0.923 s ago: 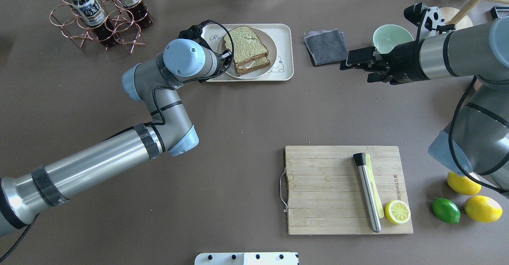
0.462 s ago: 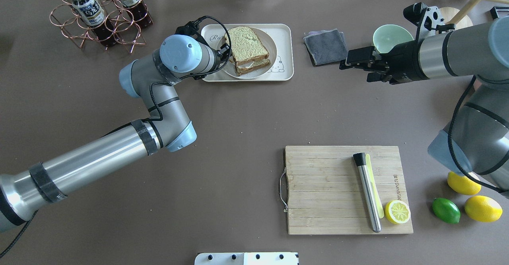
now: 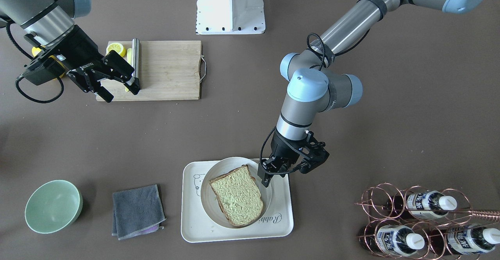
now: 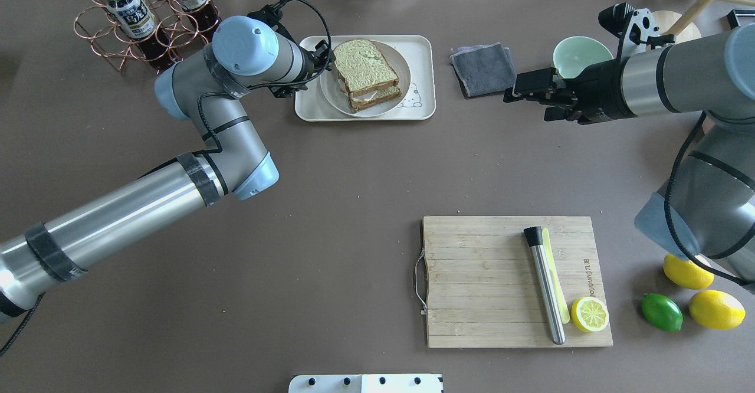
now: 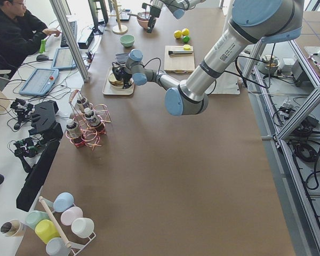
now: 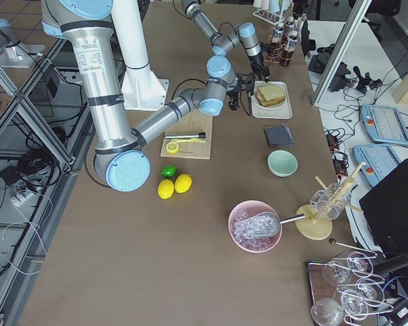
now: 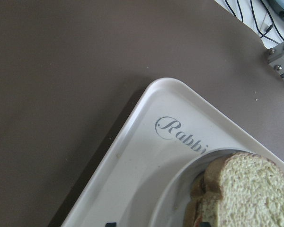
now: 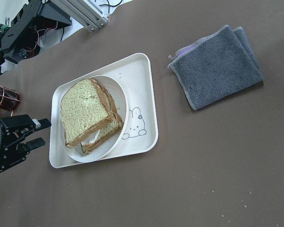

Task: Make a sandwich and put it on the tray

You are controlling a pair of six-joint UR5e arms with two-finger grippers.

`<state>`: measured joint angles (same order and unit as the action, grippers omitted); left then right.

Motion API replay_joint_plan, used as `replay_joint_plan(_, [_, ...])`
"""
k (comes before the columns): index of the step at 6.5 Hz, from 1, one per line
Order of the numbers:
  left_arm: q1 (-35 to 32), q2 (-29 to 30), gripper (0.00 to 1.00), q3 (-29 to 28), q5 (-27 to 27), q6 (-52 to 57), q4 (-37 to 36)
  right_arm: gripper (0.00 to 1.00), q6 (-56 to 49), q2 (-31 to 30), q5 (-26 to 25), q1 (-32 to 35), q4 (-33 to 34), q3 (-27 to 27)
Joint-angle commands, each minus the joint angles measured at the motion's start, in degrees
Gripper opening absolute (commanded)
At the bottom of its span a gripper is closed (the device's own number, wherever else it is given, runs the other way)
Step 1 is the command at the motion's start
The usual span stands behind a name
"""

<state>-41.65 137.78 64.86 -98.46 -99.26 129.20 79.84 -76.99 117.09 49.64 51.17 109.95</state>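
The sandwich [image 4: 365, 71], two green-beige bread slices with white egg between them, lies on a round white plate [image 3: 209, 213]. The plate stands on the cream tray [image 4: 422, 80], marked "Rabbit" [image 7: 180, 135]. My left gripper [image 3: 268, 176] is open and empty. It hovers at the plate's edge on the tray's script end, beside the sandwich [image 3: 237, 199] and not touching it. The right wrist view shows its fingers [image 8: 26, 124] apart, just off the tray [image 8: 144, 90]. My right gripper [image 4: 526, 108] is open and empty, in the air right of the grey cloth.
A copper rack with bottles [image 4: 147, 27] stands close behind my left arm. A grey cloth [image 4: 483, 68] and a green bowl [image 4: 581, 55] lie right of the tray. A cutting board [image 4: 483, 281] holds a steel muddler and a lemon half. Lemons and a lime [image 4: 662, 311] lie beside it.
My left arm has risen and shifted a little, keeping the gripper at the plate's edge. The sandwich, plate and right arm have not moved.
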Motion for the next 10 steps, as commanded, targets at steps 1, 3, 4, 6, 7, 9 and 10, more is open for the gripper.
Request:
replay_joint_plan(1, [-2.01,-6.34,0.98,11.18,-5.9,3.52,-3.83,1.0,-0.56,0.0,0.15,1.06,0.24,0.0])
replay_joint_plan(3, [-5.97,-16.44,0.98,30.58,-9.03,14.55,-17.42,1.0,-0.92,-0.09,0.77,3.25,0.68,0.17])
replay_joint_plan(4, [-8.16,-18.32,0.98,36.16,-9.03,20.28,-24.28,1.0,-1.09,-0.69,0.77,5.09,0.86,-0.09])
replay_joint_plan(6, [-11.5,-23.23,0.98,41.47,-9.21,27.42,-27.16,1.0,-13.14,-2.7,1.12,9.66,7.59,-0.26])
replay_joint_plan(7, [-13.0,-25.78,0.98,42.88,-9.3,30.5,-27.16,1.0,-22.27,-3.33,1.21,12.64,14.32,-0.26])
replay_joint_plan(9, [-17.91,-28.26,0.98,43.86,-12.26,37.53,-27.24,1.0,-41.35,-4.73,0.5,18.53,29.11,-0.26])
replay_joint_plan(10, [-22.29,-30.79,0.98,43.77,-16.37,43.39,-27.85,1.0,-51.44,-7.18,0.68,22.39,32.12,-0.53])
